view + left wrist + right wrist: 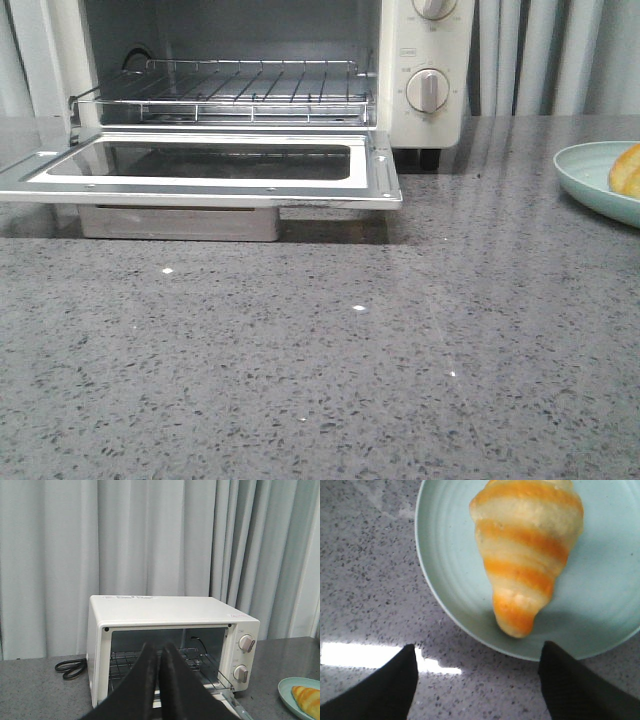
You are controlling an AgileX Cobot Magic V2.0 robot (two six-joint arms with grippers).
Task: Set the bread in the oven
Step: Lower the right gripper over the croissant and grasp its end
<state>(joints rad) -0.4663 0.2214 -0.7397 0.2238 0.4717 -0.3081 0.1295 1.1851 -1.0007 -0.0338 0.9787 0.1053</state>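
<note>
The bread (527, 555) lies on a pale green plate (450, 587) at three o'clock on the grey speckled counter (320, 380), well apart from the toaster oven (425, 70), whose door (200, 170) is folded down (wire rack (230, 90) bare). The right gripper (477, 680) hangs spread wide above the bread's tip; the left gripper (160, 680) is pinched together, holding nothing.

Soft even indoor light, white glare patch on the table (365, 655) between the dark fingers (385, 690); bread (527, 550) slightly soft-focused, shadow beneath the oven (425, 60) door
</note>
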